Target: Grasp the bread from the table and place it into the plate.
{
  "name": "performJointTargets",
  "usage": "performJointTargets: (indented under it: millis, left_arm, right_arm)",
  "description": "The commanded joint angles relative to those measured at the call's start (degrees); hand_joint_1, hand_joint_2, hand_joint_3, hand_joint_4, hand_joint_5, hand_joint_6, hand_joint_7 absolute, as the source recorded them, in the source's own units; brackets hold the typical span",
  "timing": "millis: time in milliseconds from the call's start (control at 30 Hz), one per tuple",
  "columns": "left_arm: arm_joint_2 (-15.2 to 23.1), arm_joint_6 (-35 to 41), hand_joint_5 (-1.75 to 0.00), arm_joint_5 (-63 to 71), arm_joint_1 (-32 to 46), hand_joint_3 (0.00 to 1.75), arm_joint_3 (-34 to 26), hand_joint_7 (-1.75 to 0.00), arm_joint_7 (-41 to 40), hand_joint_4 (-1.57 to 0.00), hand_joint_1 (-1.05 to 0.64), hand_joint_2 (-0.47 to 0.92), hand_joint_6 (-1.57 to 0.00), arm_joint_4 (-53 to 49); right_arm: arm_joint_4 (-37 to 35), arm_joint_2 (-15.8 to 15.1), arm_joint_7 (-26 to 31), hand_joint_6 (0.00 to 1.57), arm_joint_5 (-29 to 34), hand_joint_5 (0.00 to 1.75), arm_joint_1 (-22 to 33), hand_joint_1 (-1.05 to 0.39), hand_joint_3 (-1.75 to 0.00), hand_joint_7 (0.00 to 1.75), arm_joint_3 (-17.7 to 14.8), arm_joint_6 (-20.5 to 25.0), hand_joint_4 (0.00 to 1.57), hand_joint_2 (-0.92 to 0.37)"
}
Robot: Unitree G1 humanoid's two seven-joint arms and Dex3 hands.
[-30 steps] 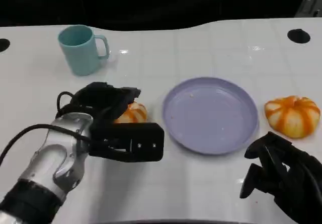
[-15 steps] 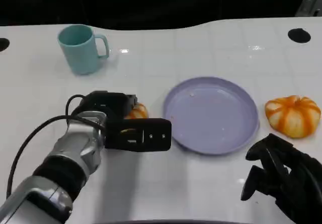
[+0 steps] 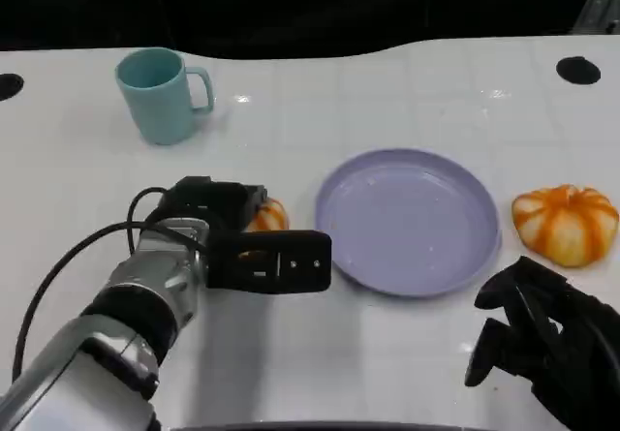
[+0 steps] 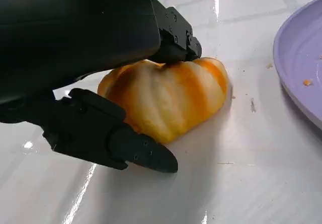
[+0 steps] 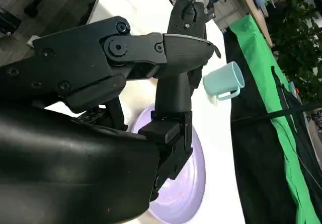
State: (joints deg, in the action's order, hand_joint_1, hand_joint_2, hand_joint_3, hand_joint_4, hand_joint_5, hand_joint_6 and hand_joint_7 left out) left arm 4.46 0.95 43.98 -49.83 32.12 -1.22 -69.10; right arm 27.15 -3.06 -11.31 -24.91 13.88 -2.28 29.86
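An orange-and-cream striped bread lies on the white table left of the lilac plate. My left hand covers it from the left. In the left wrist view one finger presses on top of the bread and the thumb lies against its near side, while the bread still rests on the table. The plate rim is a short way beyond it. My right hand rests at the near right edge, holding nothing, its fingers loosely apart above the table.
A second striped bread sits right of the plate, just beyond my right hand. A teal mug stands at the far left, also seen as the mug in the right wrist view. A black edge runs behind the table.
My left hand has slid forward over the bread and come down around it, hiding more of it. The plate, the second bread and my right hand stay put.
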Motion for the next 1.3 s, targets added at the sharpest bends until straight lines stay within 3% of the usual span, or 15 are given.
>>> performJointTargets:
  millis: [33,67,133,167,267,467,533,733,833,867,967,1067,1133,1167,1300]
  left_arm:
    - [0.8,-3.2,-0.27,-1.0,0.5,0.06,-0.3,-0.09,-6.1,-0.63,-0.23,0.90,-0.66,-3.0]
    - [0.9,-3.9,-0.39,-1.0,0.6,0.09,-0.3,-0.08,-7.6,-0.73,-0.23,0.91,-0.81,-3.2]
    - [1.2,-4.9,-0.94,-0.6,0.8,0.09,0.0,-0.05,-10.9,-0.75,-0.26,0.92,-1.01,-3.5]
    - [1.3,-5.3,-1.38,-0.3,0.9,0.06,0.2,-0.08,-12.4,-0.77,-0.28,0.92,-1.13,-3.7]
    - [1.5,-6.0,-1.71,0.1,1.0,0.14,0.6,-0.06,-16.5,-0.79,-0.27,0.92,-1.14,-3.9]
    - [1.8,-7.8,-1.75,-1.0,0.7,0.22,-0.3,-0.13,-21.4,-0.82,-0.22,0.92,-1.23,-2.6]
    - [1.8,-8.2,-1.75,-2.0,0.2,0.26,-1.5,-1.04,-21.9,-0.83,-0.21,0.92,-0.82,-1.9]
    - [1.8,-8.6,-1.75,-4.7,-1.5,0.31,-4.2,-1.62,-21.9,-0.86,-0.19,0.89,-0.58,1.1]
    - [1.4,-7.8,-1.75,-5.3,-2.8,0.37,-4.8,-1.61,-21.1,-0.86,-0.19,0.88,-0.56,2.7]
    - [1.3,-7.6,-1.75,-5.3,-3.1,0.48,-4.8,-1.41,-21.1,-0.86,-0.18,0.82,-0.63,3.1]
    - [0.5,-7.2,-1.75,-5.2,-3.9,0.60,-4.9,-1.22,-20.6,-0.86,-0.18,0.74,-0.69,4.2]
    - [-1.1,-7.1,-1.75,-5.0,-5.2,0.51,-4.7,-1.09,-20.4,-0.85,-0.22,0.73,-0.72,5.2]
    - [-2.3,-7.8,-1.75,-4.8,-5.8,0.31,-4.4,-0.87,-21.1,-0.85,-0.22,0.81,-0.78,5.4]
    - [-2.9,-8.5,-1.75,-4.5,-6.1,0.25,-4.0,-1.04,-21.6,-0.88,-0.23,0.85,-0.76,5.3]
    - [-4.7,-10.7,-1.75,-3.8,-7.1,0.22,-2.8,-1.34,-22.1,-0.93,-0.24,0.87,-0.73,4.3]
  right_arm:
    - [0.4,-0.7,-0.3,0.48,-0.7,1.75,0.5,-0.45,-0.39,1.62,-0.7,-0.4,0.63,-0.92]
    - [0.4,-0.7,-0.4,0.48,-0.6,1.75,0.5,-0.45,-0.39,1.62,-0.7,-0.6,0.63,-0.92]
    - [0.4,-0.8,-0.5,0.48,-0.5,1.75,0.5,-0.45,-0.39,1.61,-0.7,-0.7,0.63,-0.92]
    - [0.3,-0.9,-0.5,0.48,-0.6,1.75,0.4,-0.45,-0.39,1.61,-0.8,-0.6,0.63,-0.92]
    - [0.4,-0.8,-0.3,0.49,-0.6,1.75,0.3,-0.45,-0.38,1.61,-0.9,-0.3,0.64,-0.92]
    - [0.1,-0.8,-0.3,0.49,-0.8,1.75,0.1,-0.45,-0.37,1.61,-1.2,0.0,0.64,-0.92]
    - [-0.1,-0.9,-0.3,0.49,-0.7,1.75,-0.1,-0.45,-0.37,1.60,-1.2,-0.1,0.64,-0.92]
    - [0.0,-0.8,0.2,0.50,-1.0,1.75,-0.4,-0.45,-0.37,1.61,-1.3,0.8,0.64,-0.92]
    - [-0.2,-0.7,0.3,0.50,-0.9,1.75,-0.5,-0.44,-0.38,1.61,-1.3,0.8,0.64,-0.92]
    - [-0.2,-0.7,0.3,0.50,-0.9,1.75,-0.5,-0.44,-0.38,1.61,-1.3,0.8,0.64,-0.92]
    - [-0.1,-0.6,0.4,0.50,-0.8,1.75,-0.5,-0.44,-0.38,1.61,-1.3,0.9,0.64,-0.92]
    - [-0.1,-0.7,0.3,0.50,-0.6,1.75,-0.4,-0.43,-0.38,1.61,-1.1,0.8,0.64,-0.92]
    - [0.0,-0.7,0.4,0.50,-0.6,1.75,-0.3,-0.44,-0.38,1.61,-1.0,0.9,0.64,-0.92]
    - [0.1,-0.7,0.4,0.49,-0.5,1.75,-0.2,-0.44,-0.38,1.61,-1.0,0.9,0.64,-0.92]
    - [0.4,-0.7,0.5,0.48,-0.1,1.75,0.1,-0.44,-0.39,1.62,-0.7,0.8,0.63,-0.92]
